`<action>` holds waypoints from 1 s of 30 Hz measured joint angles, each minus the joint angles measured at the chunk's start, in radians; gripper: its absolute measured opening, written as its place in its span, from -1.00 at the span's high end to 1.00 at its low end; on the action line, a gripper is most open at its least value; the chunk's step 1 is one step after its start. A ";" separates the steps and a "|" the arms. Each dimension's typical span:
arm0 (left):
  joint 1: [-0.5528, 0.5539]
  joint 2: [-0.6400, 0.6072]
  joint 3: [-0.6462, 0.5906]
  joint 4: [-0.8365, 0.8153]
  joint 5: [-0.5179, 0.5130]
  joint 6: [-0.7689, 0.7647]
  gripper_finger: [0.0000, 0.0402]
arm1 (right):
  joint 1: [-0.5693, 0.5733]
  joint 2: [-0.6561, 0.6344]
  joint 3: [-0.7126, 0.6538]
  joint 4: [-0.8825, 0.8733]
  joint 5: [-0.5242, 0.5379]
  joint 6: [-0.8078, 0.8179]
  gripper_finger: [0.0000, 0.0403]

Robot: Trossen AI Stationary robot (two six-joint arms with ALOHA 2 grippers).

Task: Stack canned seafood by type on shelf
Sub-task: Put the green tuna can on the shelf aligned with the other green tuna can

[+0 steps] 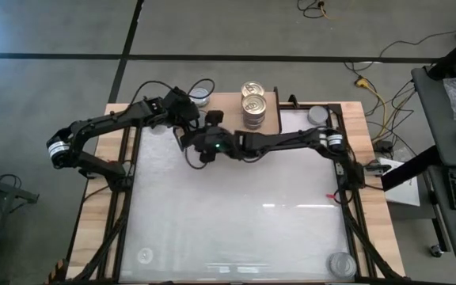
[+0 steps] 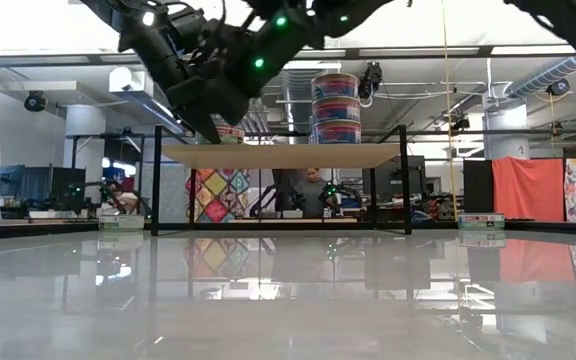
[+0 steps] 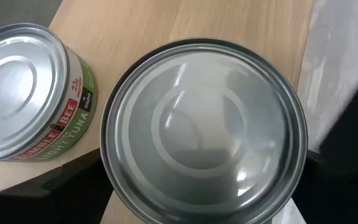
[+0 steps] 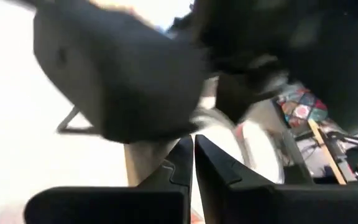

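The light-wood shelf [image 1: 271,119] stands at the table's far edge. Gold-lidded cans [image 1: 253,107] are stacked toward its right end. A silver-lidded green-label can [image 3: 23,99] rests with its base on the shelf's left end [image 1: 200,95]. My left gripper [image 1: 182,112] is over that end, its fingers on either side of another silver-lidded can [image 3: 204,130]. My right gripper [image 4: 193,149] is shut on nothing. It is just in front of the left gripper [image 1: 192,144], above the table. My left gripper has the silver-lidded can between its two fingers, which lie against opposite sides of the can's round wall [image 3: 107,158]. The fingers slant down from the table's left. The lid faces up, level, over the shelf board. Whether the can's base rests on the board is hidden.
Loose silver-lidded cans lie on the white tabletop: one at the far right [image 1: 317,115], one at the near right corner [image 1: 340,263], one at the near left corner [image 1: 145,255]. The two arms stand close together in front of the shelf's left end.
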 joint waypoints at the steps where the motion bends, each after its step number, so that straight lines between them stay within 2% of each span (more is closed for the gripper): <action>1: 0.000 0.000 0.000 0.001 0.000 0.001 -0.99 | -0.001 0.023 0.026 -0.009 0.011 -0.005 0.96; 6: 0.000 0.000 0.000 0.000 -0.001 0.001 -0.99 | -0.007 0.098 0.113 -0.040 0.101 -0.054 0.96; 10: 0.000 0.000 0.000 -0.003 0.001 0.006 -0.99 | -0.003 0.115 0.150 -0.070 0.118 -0.083 0.95; 23: 0.000 0.000 0.007 -0.007 -0.002 0.024 -0.99 | -0.026 0.103 0.154 -0.140 0.030 -0.072 0.95; 30: -0.002 0.000 0.078 -0.090 -0.010 0.042 -0.99 | -0.036 0.099 0.155 -0.194 0.027 -0.024 0.96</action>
